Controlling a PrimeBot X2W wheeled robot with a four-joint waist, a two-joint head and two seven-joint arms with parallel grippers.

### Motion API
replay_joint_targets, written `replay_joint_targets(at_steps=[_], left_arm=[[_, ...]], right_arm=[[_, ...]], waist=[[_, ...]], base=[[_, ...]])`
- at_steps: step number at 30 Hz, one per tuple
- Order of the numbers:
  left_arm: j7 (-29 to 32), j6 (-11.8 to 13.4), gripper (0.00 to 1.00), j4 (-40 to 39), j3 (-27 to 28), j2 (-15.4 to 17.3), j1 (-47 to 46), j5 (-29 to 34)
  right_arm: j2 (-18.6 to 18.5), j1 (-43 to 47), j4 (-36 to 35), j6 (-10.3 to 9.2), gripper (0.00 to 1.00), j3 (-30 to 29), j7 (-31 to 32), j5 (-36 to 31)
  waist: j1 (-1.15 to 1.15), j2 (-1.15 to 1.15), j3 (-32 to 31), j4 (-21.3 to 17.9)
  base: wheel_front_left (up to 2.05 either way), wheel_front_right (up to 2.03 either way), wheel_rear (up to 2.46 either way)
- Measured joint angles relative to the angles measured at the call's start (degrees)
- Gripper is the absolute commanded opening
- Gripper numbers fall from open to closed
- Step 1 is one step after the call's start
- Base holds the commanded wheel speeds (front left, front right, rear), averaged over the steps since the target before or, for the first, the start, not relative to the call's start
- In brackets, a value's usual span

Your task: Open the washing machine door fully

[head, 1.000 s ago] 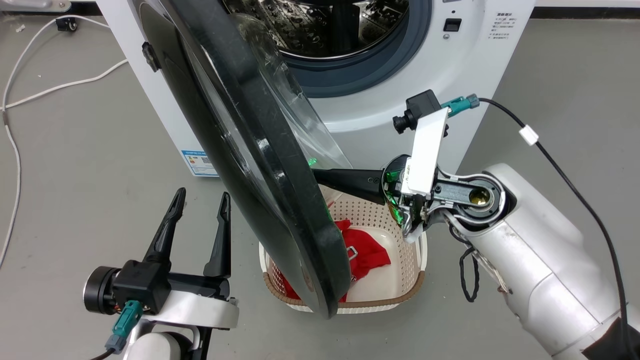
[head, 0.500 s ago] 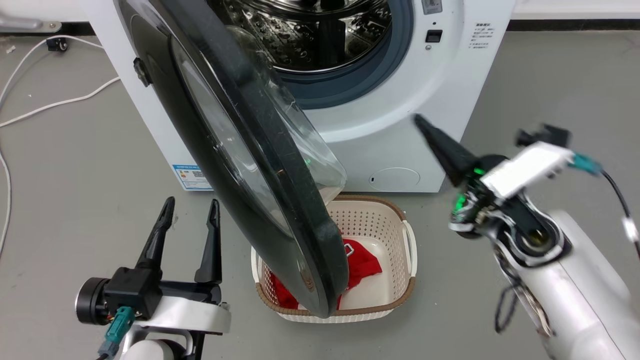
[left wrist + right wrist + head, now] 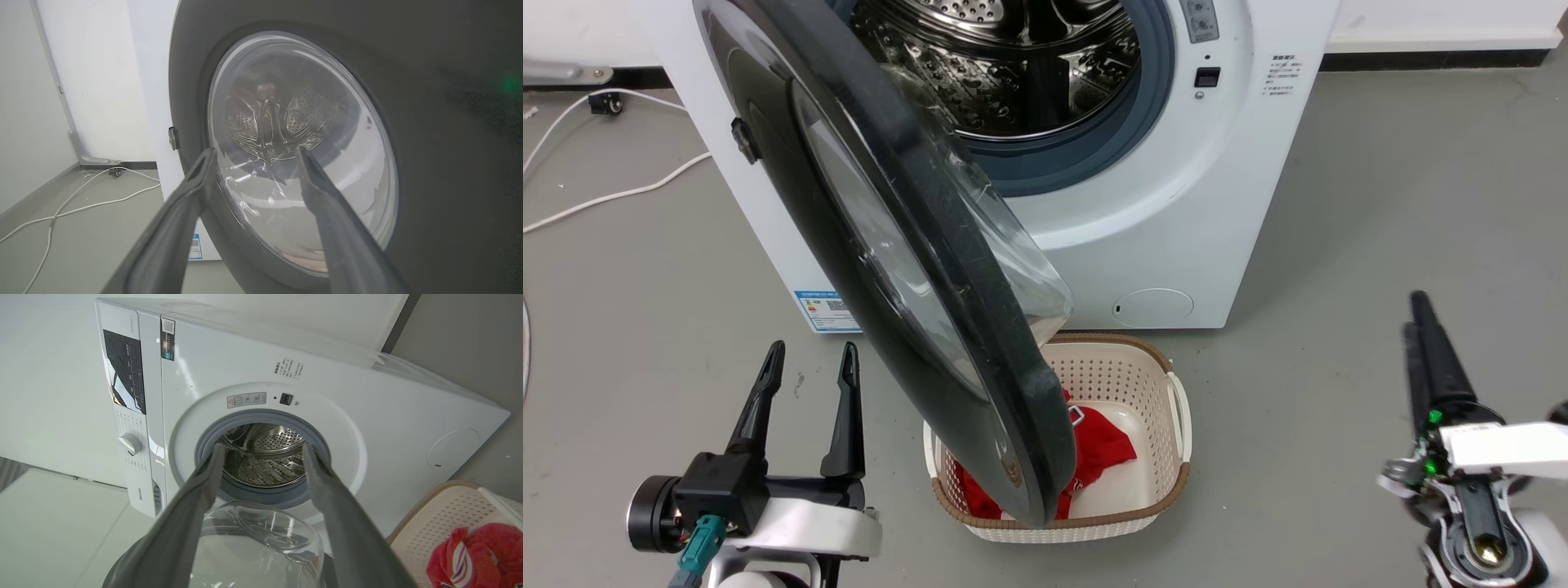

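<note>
Grey floor (image 3: pixel 1380 204), left fingers (image 3: pixel 757 400) apart, empty, right fingers (image 3: pixel 1439 359) apart, empty

Bare lab-like room — grey floor (image 3: pixel 1380 204), loose white cable (image 3: pixel 621 193), washing machine (image 3: pixel 1225 204)

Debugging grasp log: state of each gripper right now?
Left gripper: open, holding nothing, facing the round glossy black washing machine door.
Right gripper: open, holding nothing.
</note>
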Motion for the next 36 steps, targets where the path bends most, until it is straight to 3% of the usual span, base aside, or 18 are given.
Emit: replay_joint_targets(at_steps=[2, 4, 9, 14, 19, 26, 36], left_arm=[[0.0, 0.0, 1.00, 0.0, 0.2, 0.0, 0.3, 0.1], [0.0, 0.0, 1.00, 0.0, 0.4, 0.0, 0.5, 0.2], [0.0, -0.2, 1.00, 0.0, 0.7, 0.0, 0.5, 0.6], [0.0, -0.3, 1.00, -0.2, 1.1, 0.0, 0.4, 0.9], [0.0, -0.5, 1.00, -0.6, 1.5, 0.0, 0.4, 1.3], [0.0, -0.5, 1.00, -1.0, 1.7, 0.0, 0.6, 1.9], [0.0, -0.7, 1.00, -1.0, 1.7, 0.0, 0.6, 2.2]], right_arm=[[-0.2, 1.2, 0.4, 0.00, 1.00, -2.4, -0.7, -5.9], [1.5, 2.0, 0.5, 0.00, 1.00, -10.2, -0.8, -19.1], [6.9, 3.4, -5.1, 0.01, 1.00, -18.5, -0.8, -42.6], [9.6, 5.8, -13.8, 0.01, 1.00, -20.6, -0.8, -66.9], [11.5, 9.6, -18.8, 0.01, 1.00, -18.5, -0.9, -82.2], [12.6, 15.1, -18.9, 0.02, 1.00, -16.4, -0.1, -89.7], [12.7, 15.1, -13.5, 0.02, 1.00, -15.6, -0.6, -88.2]], waist=[[0.01, 0.00, -0.2, -0.2], [0.00, 0.00, -0.3, -0.6], [0.00, 0.00, -0.5, -0.7], [0.01, 0.00, -0.6, -0.7], [0.00, 0.00, -0.9, -0.6], [0.01, 0.00, -1.1, -0.8], [0.01, 0.00, -0.7, -1.0]], base=[[0.00, 0.00, 0.00], [0.00, 0.00, 0.00], [0.00, 0.00, 0.00], [0.00, 0.00, 0.00], [0.00, 0.00, 0.00], [0.00, 0.00, 0.00], [0.00, 0.00, 0.00]])
